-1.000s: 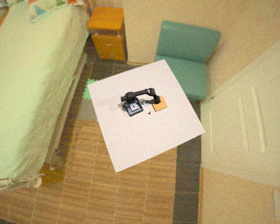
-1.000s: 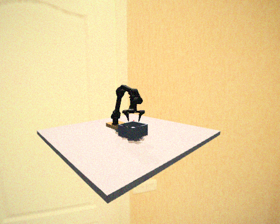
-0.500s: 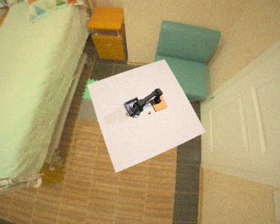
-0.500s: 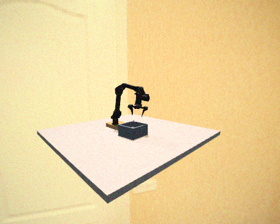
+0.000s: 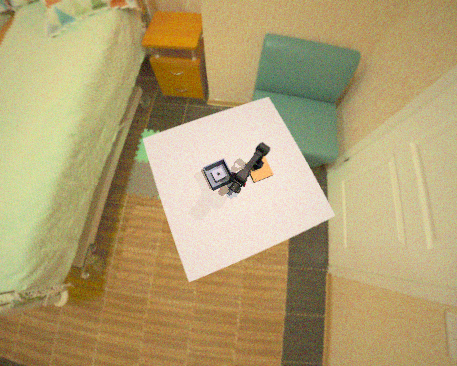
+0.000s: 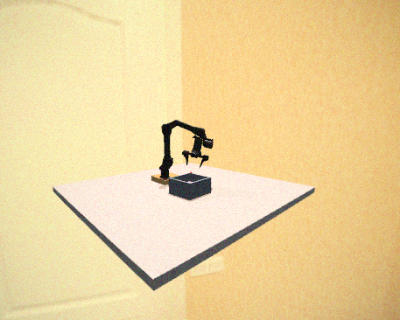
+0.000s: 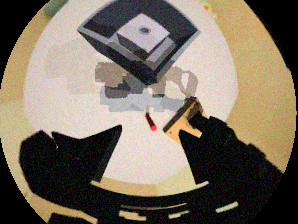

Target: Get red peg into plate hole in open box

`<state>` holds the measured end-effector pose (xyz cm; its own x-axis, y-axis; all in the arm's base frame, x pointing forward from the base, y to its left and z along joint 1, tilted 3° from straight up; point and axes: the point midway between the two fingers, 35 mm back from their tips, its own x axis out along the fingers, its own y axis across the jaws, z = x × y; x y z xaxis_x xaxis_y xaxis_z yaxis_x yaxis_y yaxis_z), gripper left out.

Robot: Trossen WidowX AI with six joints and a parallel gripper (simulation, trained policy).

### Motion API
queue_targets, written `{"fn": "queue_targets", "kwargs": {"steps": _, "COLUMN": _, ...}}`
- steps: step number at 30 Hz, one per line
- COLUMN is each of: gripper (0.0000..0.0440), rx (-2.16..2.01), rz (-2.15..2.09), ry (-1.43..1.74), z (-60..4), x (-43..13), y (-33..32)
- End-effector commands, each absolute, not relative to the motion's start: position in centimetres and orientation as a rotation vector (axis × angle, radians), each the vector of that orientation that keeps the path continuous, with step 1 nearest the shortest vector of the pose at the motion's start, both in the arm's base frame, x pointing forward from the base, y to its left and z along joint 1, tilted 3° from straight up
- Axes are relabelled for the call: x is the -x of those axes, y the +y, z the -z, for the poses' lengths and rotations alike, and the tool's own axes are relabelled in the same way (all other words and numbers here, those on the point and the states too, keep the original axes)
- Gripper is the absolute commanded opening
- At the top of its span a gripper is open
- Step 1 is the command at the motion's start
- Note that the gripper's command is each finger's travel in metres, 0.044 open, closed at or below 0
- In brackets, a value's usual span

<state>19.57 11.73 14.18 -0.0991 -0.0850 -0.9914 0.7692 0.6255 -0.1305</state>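
Two fingers [image 5: 235, 187] [image 6: 202, 162] stand wide open, with nothing gripped. The red peg [image 5: 244, 185] [image 7: 151, 123] is on the desk [image 5: 199, 250] [image 6: 152, 245] [image 7: 55, 100], outside the box [image 5: 210, 181] [image 6: 180, 188] [image 7: 115, 60]. We locate it near the centre of the wrist frame, between box and orange block [image 5: 264, 173] [image 6: 157, 178] [image 7: 178, 122]; whether it stands upright we cannot tell. The box, at upper centre of that frame, faces upward, so its plate [image 5: 214, 172] [image 7: 132, 32] and hole are reachable from above.

We judge the current step to be the approach for pickup. The wide opening allows clearance on both sides of the peg; the height should keep the fingers off the box rim. Next, we would centre over the peg, descend and close. Caution: an off-centre descent could knock it over or push it away.
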Motion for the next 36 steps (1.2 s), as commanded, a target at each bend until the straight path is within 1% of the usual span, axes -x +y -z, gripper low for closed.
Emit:
{"fn": "queue_targets", "kwargs": {"steps": 1, "gripper": 0.044, "rx": -0.586, "rz": 0.8, "ry": 1.497, "z": -13.0, "x": -18.7, "y": 12.2}}
{"fn": "queue_targets", "kwargs": {"steps": 18, "gripper": 0.0438, "rx": -0.54, "rz": 0.722, "ry": 1.418, "z": -5.4, "x": -17.6, "y": 13.9}}
{"fn": "queue_targets", "kwargs": {"steps": 21, "gripper": 0.0426, "rx": -0.526, "rz": 0.705, "ry": 1.417, "z": -4.5, "x": -17.6, "y": 13.8}}
{"fn": "queue_targets", "kwargs": {"steps": 23, "gripper": 0.0387, "rx": -0.513, "rz": 0.699, "ry": 1.423, "z": -3.9, "x": -17.4, "y": 13.7}}
{"fn": "queue_targets", "kwargs": {"steps": 36, "gripper": 0.0049, "rx": -0.478, "rz": 0.732, "ry": 1.463, "z": -2.2, "x": -17.0, "y": 13.3}}
